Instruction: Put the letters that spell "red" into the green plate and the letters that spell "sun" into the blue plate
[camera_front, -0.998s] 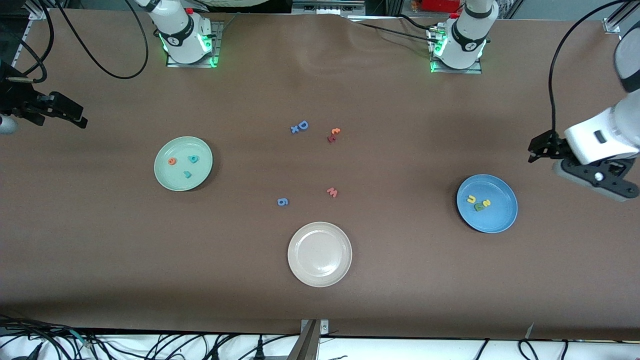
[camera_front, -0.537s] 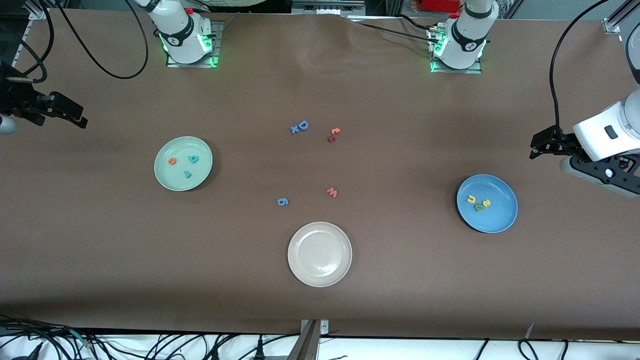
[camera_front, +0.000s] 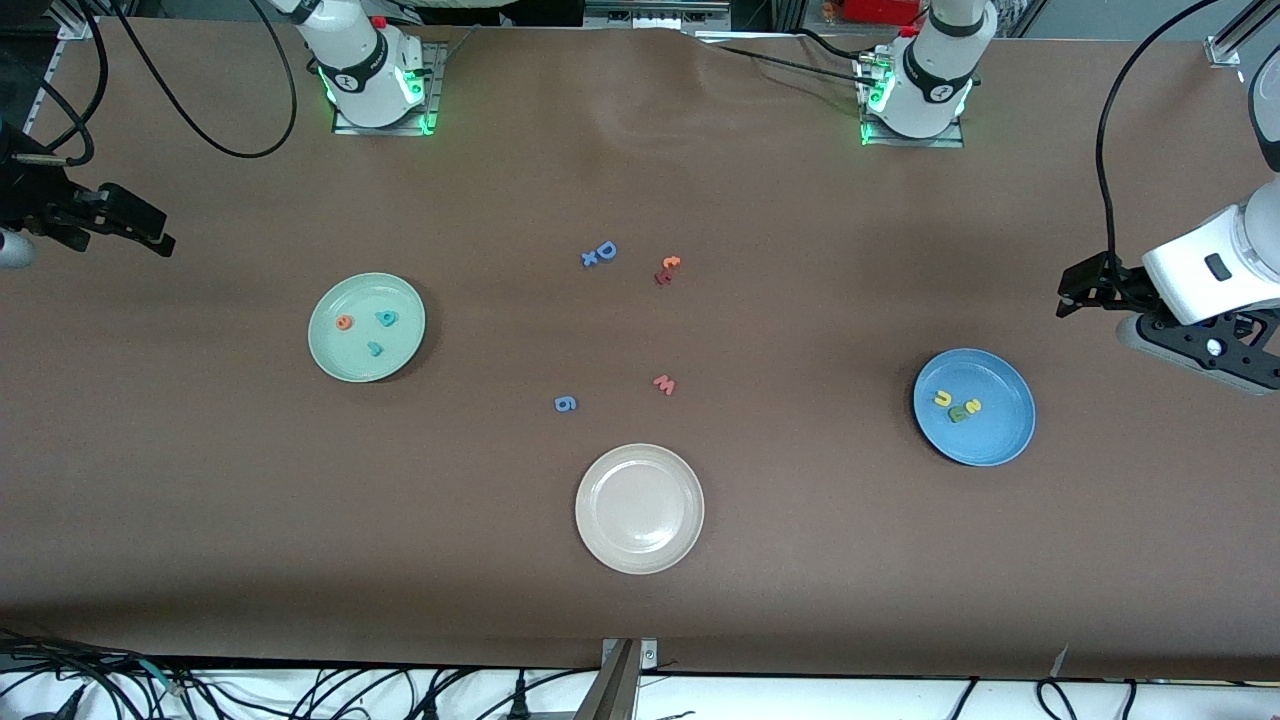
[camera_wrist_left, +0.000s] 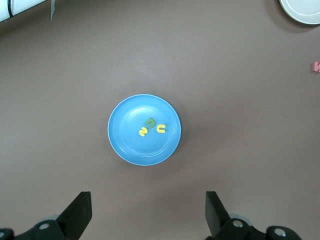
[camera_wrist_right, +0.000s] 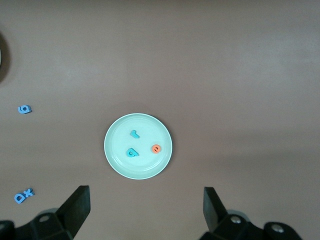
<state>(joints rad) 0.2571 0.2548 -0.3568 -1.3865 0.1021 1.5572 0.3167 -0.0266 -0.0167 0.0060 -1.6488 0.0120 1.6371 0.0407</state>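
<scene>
The green plate (camera_front: 350, 357) lies toward the right arm's end of the table and holds the orange "e" (camera_front: 344, 322), the teal "d" (camera_front: 386, 319) and the teal "r" (camera_front: 374, 349). My right gripper (camera_front: 140, 226) hangs open past that plate, high over bare table; its wrist view looks down on the green plate (camera_wrist_right: 145, 168). The blue plate (camera_front: 992, 441) lies toward the left arm's end and holds the yellow "u" (camera_front: 942, 398), the green "n" (camera_front: 957, 413) and the yellow "s" (camera_front: 973, 405). My left gripper (camera_front: 1073, 294) is open and empty, up beside the blue plate (camera_wrist_left: 134, 150).
A beige-white plate (camera_front: 600, 540) sits nearest the front camera at mid-table. Loose letters lie in the middle: a blue "D" with an "x" (camera_front: 600, 253), an orange and red pair (camera_front: 667, 269), a pink "w" (camera_front: 665, 384) and a blue "6" (camera_front: 565, 403).
The left arm has drawn its hand up and slightly away from the blue plate, toward the table's end. The right arm and all letters have stayed put.
</scene>
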